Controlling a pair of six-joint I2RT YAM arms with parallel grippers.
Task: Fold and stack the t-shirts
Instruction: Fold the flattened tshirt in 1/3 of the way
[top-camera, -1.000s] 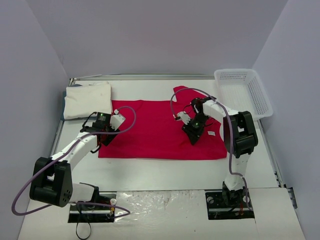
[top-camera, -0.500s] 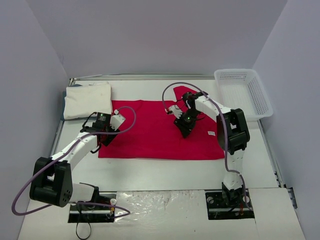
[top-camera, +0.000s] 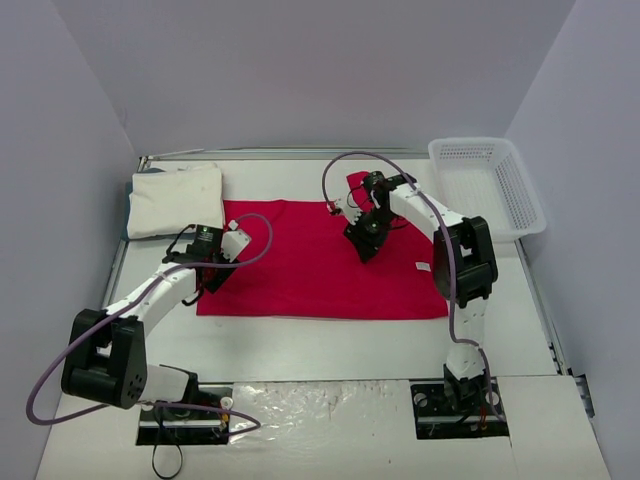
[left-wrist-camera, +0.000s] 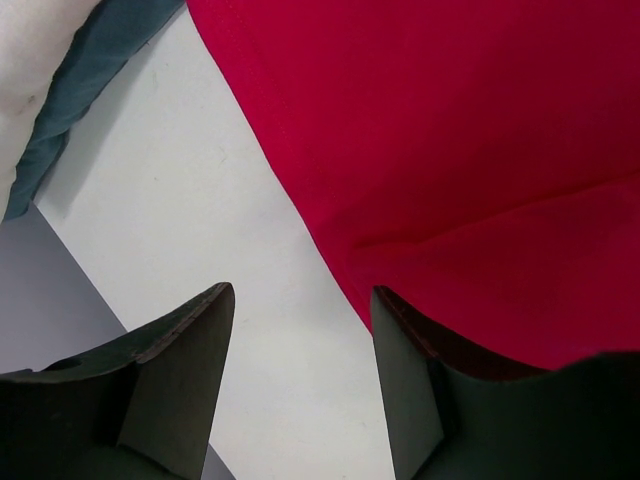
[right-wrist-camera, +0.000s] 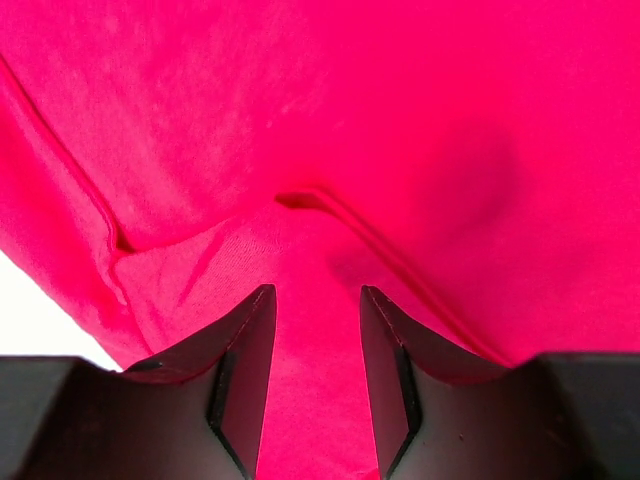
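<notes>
The red t-shirt (top-camera: 300, 265) lies spread flat in the middle of the table, one sleeve (top-camera: 358, 181) pointing toward the back. Folded into a rectangle, the white t-shirt (top-camera: 176, 199) rests at the back left. My left gripper (top-camera: 212, 278) is open and low over the red shirt's left edge (left-wrist-camera: 330, 250): one finger over bare table, the other over red cloth (left-wrist-camera: 450, 150). My right gripper (top-camera: 362, 250) hovers open over the shirt's upper right part. Between its fingers (right-wrist-camera: 315, 300) lies red cloth (right-wrist-camera: 400, 120) with a creased fold (right-wrist-camera: 300, 200).
A white mesh basket (top-camera: 490, 185) stands at the back right corner. A dark teal layer (left-wrist-camera: 90, 80) shows under the white shirt's edge. Grey walls close in the table on three sides. A small white label (top-camera: 423, 267) lies on the red shirt's right part.
My right gripper has travelled back and left across the red shirt, toward the sleeve, its jaws widening slightly. The left arm has stayed put.
</notes>
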